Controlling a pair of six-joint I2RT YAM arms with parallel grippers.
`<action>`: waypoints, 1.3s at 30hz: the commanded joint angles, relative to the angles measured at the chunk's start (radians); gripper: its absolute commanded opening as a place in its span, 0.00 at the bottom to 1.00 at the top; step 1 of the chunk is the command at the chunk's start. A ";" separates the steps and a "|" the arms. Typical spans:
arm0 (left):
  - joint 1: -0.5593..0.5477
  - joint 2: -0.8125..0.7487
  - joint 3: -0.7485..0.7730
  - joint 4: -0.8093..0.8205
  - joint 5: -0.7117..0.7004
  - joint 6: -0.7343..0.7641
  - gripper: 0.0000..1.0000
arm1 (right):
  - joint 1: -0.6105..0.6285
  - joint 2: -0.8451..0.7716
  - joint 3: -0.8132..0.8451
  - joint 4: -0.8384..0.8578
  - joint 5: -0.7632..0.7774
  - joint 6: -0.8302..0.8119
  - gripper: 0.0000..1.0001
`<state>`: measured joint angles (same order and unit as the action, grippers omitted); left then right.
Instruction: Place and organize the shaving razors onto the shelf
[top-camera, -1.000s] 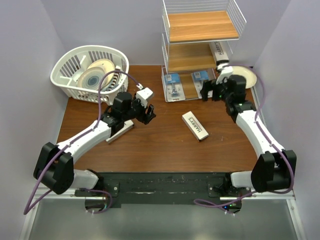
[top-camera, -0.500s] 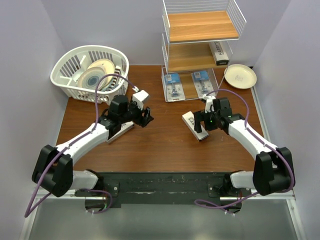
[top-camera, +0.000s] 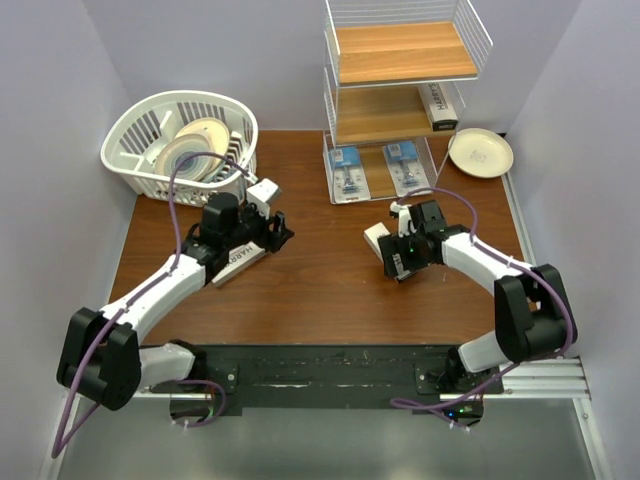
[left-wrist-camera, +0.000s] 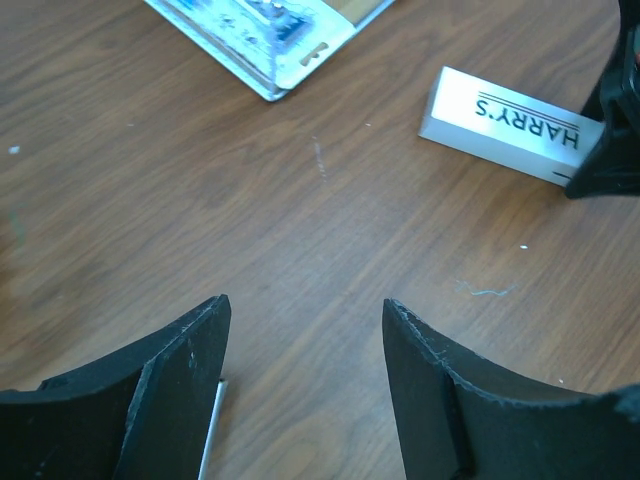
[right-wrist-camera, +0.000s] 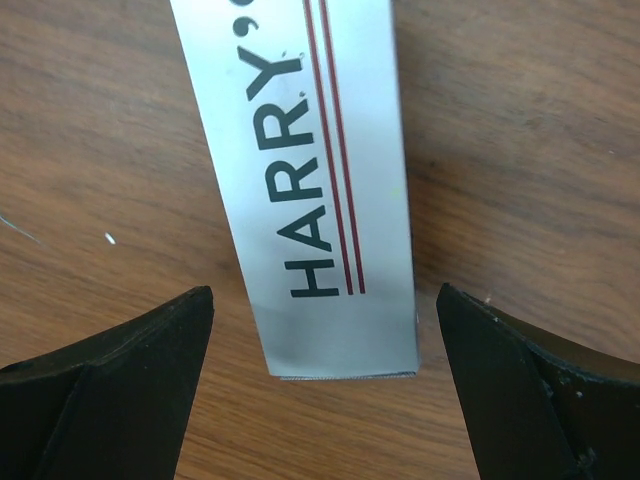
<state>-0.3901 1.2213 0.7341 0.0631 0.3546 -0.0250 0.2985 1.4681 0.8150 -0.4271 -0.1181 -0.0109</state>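
Five razor packs are in sight. My right pincer is spread wide, one finger on either side of the near end of a HARRY'S box that lies flat on the wooden table. My left pincer also gapes, hovering over bare wood, with a second HARRY'S box under my left arm. A third HARRY'S box lies on the middle tier of the wire shelf. The left blister pack and the right blister pack lie side by side on its bottom tier. A cream plate sits just beside the shelf.
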 joint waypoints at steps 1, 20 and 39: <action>0.052 -0.054 -0.022 0.041 0.018 -0.013 0.67 | 0.034 0.006 0.026 0.010 0.008 -0.086 0.93; 0.079 -0.055 -0.030 0.083 0.060 -0.067 0.65 | 0.077 -0.135 0.041 -0.034 0.040 -0.133 0.55; 0.079 0.069 0.103 0.050 0.069 -0.082 0.64 | 0.056 -0.213 0.593 -0.134 -0.031 0.003 0.43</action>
<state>-0.3202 1.2816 0.7677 0.1020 0.4152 -0.1127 0.3691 1.2488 1.2869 -0.5781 -0.1081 -0.0505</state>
